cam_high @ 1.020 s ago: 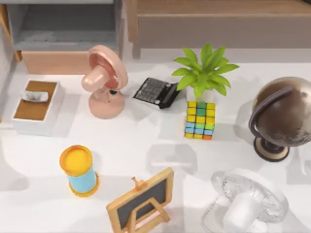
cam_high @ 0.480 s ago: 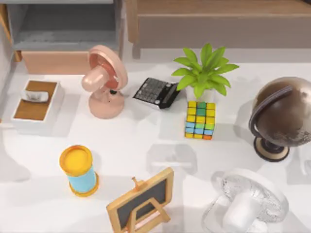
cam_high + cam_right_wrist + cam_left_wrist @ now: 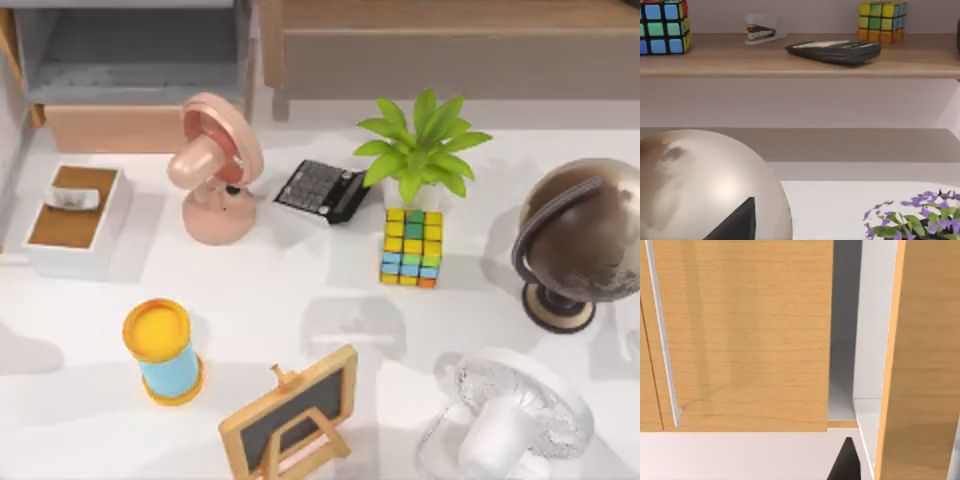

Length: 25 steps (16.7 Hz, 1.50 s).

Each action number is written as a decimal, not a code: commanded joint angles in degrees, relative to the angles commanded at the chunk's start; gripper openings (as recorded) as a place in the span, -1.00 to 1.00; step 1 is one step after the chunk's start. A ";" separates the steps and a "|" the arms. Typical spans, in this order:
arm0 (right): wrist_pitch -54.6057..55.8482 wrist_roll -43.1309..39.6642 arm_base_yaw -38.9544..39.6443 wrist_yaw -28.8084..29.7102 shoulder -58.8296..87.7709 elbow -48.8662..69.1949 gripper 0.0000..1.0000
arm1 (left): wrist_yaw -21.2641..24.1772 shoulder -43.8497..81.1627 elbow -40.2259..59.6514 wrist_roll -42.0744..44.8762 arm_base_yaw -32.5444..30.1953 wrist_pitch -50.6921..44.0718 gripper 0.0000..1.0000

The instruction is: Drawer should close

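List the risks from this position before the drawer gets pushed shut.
1. The open drawer with its light wood front sits close behind the pink desk fan and the white tissue box; an arm sweeping in could knock them.
2. The left wrist view shows a wooden panel with a thin metal handle and a gap beside it; the dark fingertip could catch that edge.

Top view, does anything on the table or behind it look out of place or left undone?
Yes: the drawer at the back left stands pulled out, its grey inside open to view. On the table, the pink fan and globe stand upright, nothing spilled.
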 joint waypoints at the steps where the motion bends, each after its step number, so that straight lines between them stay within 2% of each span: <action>1: 0.00 0.00 0.00 0.00 0.00 0.00 1.00 | 0.00 0.00 0.00 0.00 0.00 0.00 -0.66; 3: 0.00 0.00 0.00 0.00 0.00 0.00 1.00 | 0.00 0.00 0.00 0.00 0.00 0.00 -0.96; 4: 0.00 0.00 0.00 0.00 0.00 0.00 1.00 | 0.00 0.00 0.00 0.00 0.00 0.00 -1.00; 13: 0.00 0.00 0.00 0.00 0.00 0.00 1.00 | -0.18 0.72 0.11 -0.23 0.04 -0.70 -1.00; 20: 0.00 0.00 0.00 0.00 0.00 0.00 1.00 | -6.25 5.28 11.42 -0.42 -6.10 -6.91 -1.00; 25: 0.00 0.00 0.00 0.00 0.00 0.00 1.00 | -6.78 5.80 12.17 -0.56 -6.46 -7.71 -1.00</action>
